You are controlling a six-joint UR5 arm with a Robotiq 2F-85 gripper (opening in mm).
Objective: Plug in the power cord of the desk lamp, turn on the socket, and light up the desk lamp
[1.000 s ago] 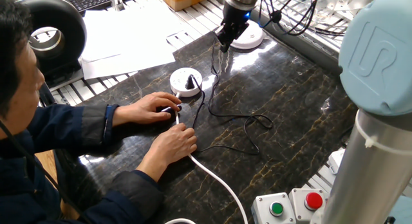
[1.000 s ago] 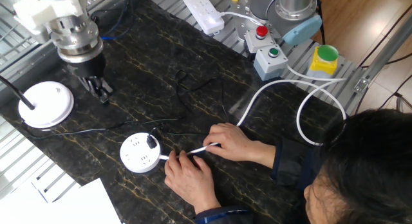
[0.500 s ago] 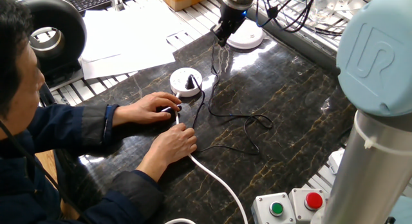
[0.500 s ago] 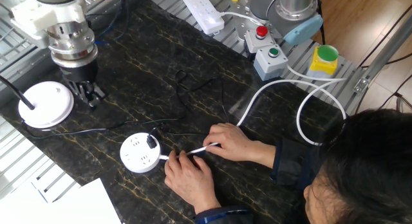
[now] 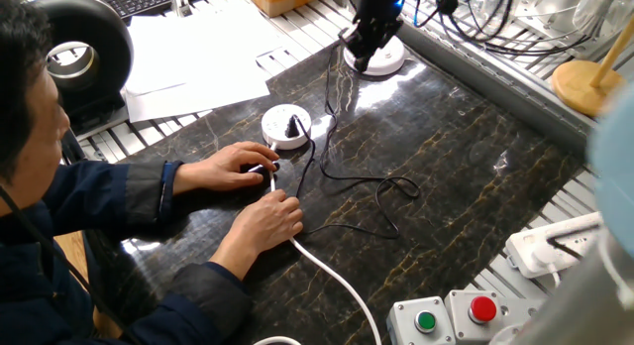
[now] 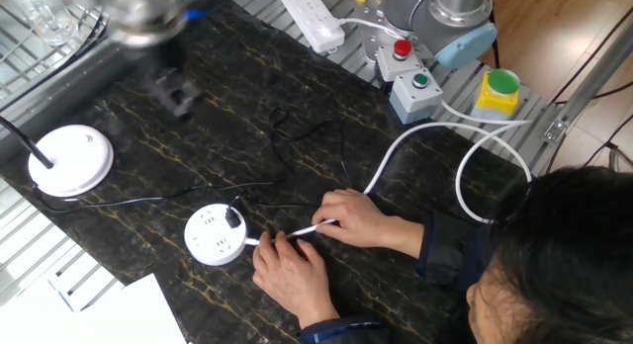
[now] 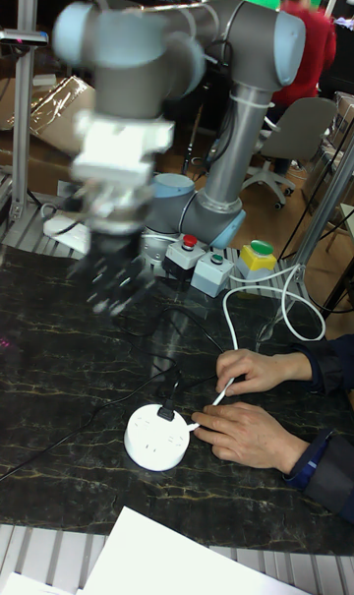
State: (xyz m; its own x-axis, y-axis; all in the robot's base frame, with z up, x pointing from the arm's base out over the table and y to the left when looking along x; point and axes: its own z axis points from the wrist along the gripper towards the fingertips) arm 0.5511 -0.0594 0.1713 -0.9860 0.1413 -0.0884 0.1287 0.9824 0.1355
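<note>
Now tool (image 6: 173, 92) farther from desk lamp (image 6: 69, 158)

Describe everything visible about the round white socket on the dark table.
The small round white puck-shaped socket looks like glossy plastic and lies flat on the dark marbled tabletop. Plug holes face up; a small black plug sits in one, its thin black cord trailing away. A thick white cable leaves its side, where a person's hands rest.

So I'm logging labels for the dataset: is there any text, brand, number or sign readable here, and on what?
None can be read.
Socket: plain white, no print visible.
Lamp: no marking visible.
Button boxes: red and green buttons, no legible labels.
Paper: looks blank.
Arm: blurred, no logo legible.
</note>
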